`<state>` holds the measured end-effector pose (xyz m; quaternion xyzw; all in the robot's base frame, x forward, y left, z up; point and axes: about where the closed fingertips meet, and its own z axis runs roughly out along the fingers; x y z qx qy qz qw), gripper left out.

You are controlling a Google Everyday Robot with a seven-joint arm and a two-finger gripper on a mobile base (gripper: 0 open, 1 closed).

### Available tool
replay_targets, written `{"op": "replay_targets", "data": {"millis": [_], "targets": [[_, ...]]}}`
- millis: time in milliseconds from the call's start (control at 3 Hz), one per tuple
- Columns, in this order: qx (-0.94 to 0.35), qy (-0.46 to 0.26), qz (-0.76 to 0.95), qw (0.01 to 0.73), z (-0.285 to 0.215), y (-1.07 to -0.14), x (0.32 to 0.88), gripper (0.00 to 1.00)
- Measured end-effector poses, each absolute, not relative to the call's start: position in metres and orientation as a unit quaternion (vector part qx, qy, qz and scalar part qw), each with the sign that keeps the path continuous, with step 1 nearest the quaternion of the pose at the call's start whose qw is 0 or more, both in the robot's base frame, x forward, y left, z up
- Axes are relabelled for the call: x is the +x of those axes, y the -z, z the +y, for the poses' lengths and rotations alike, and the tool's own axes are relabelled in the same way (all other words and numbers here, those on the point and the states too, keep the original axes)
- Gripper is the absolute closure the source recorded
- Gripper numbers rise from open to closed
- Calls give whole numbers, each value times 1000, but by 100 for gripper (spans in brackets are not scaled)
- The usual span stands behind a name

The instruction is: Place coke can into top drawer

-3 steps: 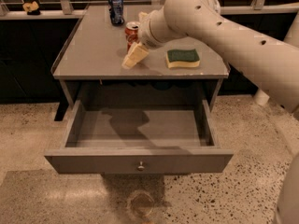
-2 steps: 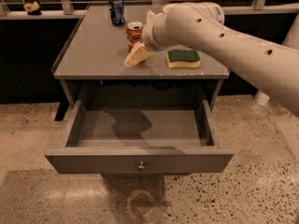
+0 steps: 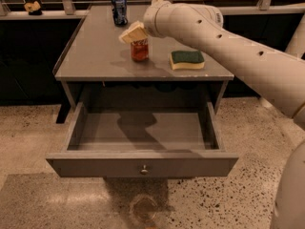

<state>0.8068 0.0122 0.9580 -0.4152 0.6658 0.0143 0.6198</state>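
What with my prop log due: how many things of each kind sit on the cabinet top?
Cans: 2, the coke can and the dark blue can
Sponge: 1
Total: 3
The gripper is at the coke can's top.

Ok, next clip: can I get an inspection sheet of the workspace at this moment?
Surface: grey table; its top drawer is pulled open with nothing inside.
Job's things: coke can upright on the table, not in the drawer.
Clutter: blue can upright at the back edge; green and yellow sponge beside the coke can, apart from it.
Grippers: gripper at the coke can's top; the arm reaches in from the picture's right.
Cables: nothing seen.
Surroundings: speckled floor; ledge behind the table with a small object on it.
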Motion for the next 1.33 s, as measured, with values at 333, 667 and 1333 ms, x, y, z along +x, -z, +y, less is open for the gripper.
{"op": "replay_targets", "data": {"millis": [333, 667, 1333], "targets": [[-428, -21, 671, 605, 17, -931, 806, 0], [-428, -21, 671, 605, 17, -931, 806, 0], [-440, -37, 691, 572, 25, -905, 795, 0]]}}
